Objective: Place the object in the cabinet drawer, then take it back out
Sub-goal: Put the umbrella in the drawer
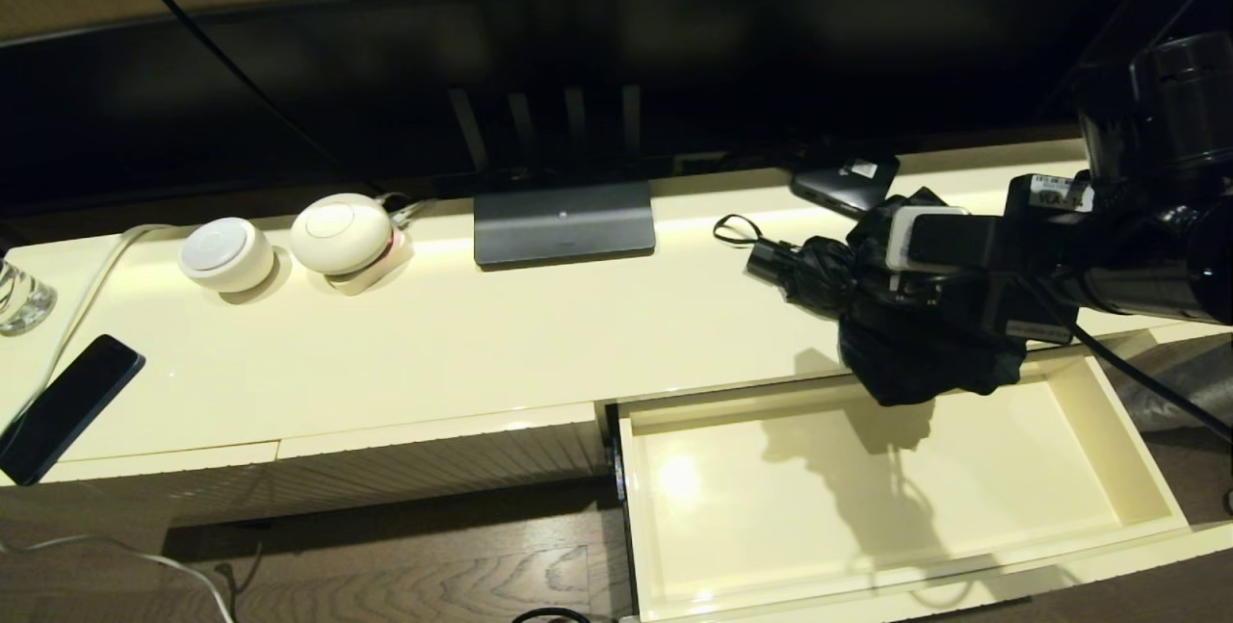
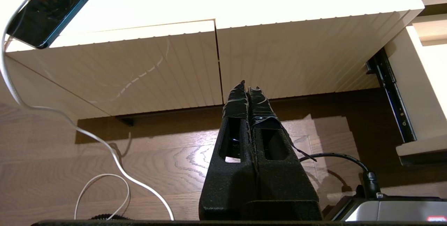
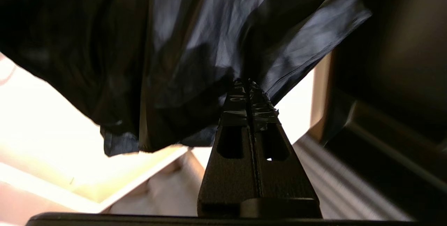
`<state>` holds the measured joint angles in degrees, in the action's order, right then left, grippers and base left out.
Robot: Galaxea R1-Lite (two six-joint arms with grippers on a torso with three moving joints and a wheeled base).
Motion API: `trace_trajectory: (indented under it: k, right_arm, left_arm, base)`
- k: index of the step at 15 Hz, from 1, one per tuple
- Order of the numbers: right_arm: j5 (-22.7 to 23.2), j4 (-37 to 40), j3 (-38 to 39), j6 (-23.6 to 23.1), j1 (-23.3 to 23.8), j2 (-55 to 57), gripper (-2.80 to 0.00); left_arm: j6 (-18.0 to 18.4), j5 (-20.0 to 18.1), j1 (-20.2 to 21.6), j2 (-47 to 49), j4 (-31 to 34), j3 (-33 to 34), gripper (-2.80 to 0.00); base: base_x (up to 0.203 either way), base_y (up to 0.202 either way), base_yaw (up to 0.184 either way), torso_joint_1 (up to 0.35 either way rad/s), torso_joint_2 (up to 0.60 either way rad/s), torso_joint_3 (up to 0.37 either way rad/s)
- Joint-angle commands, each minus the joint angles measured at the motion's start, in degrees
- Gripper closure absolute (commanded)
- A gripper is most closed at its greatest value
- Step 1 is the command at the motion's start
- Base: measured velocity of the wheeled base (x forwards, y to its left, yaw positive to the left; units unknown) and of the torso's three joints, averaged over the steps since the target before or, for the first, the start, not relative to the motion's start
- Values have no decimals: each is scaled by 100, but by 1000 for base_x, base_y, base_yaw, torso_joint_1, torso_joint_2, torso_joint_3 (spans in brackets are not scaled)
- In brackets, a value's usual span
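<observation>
My right gripper (image 3: 248,81) is pinched tight on the umbrella's (image 1: 867,315) loose fabric, holding it in the air over the back edge of the open drawer (image 1: 1146,479). I should keep the pinch firm and watch that the hanging canopy clears the rim. My left gripper (image 2: 247,88), closed and empty, waits low by the cabinet front.

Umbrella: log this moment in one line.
right gripper: shut on umbrella fabric | umbrella: held above open drawer | left gripper: shut, parked low

Dim overall, lit from above. Glare on cabinet top (image 1: 433,344); hard shadow inside drawer (image 1: 867,469). Blurred black umbrella (image 3: 167,44) close up.
</observation>
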<state>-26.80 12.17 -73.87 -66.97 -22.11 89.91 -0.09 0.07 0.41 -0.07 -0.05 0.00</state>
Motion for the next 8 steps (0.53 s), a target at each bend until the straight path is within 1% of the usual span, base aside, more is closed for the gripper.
trace_trajectory:
  k: [1,3,4,5,6,7,8]
  right_arm:
    - [-106,343,-426,276,9,261,0]
    - [-97,567,-540,729,-56,264,0]
    - [-46,643,-527,856,-110,216,0]
    - [112,815,-500,1121,-196,113,0]
    - [421,1005,-495,1316,-201,26,0]
    - [568,1119,-496,1547,-194,-17,0]
    - [654,1153,-508,1942,-190,-43,0]
  left_arm:
    - [1,1,2,7,2,18,0]
    - [1,1,2,7,5,18,0]
    - [1,1,2,7,5,18,0]
    - [1,1,2,7,-4,18,0]
    - [1,1,2,7,-4,18,0]
    - [1,1,2,7,5,18,0]
    - [1,1,2,7,5,18,0]
  base:
    - [0,0,0,0,0,0]
    - [0,0,0,0,0,0]
    - [0,0,0,0,0,0]
    - [0,0,0,0,0,0]
    - [0,0,0,0,0,0]
    - [0,0,0,0,0,0]
    - [0,0,0,0,0,0]
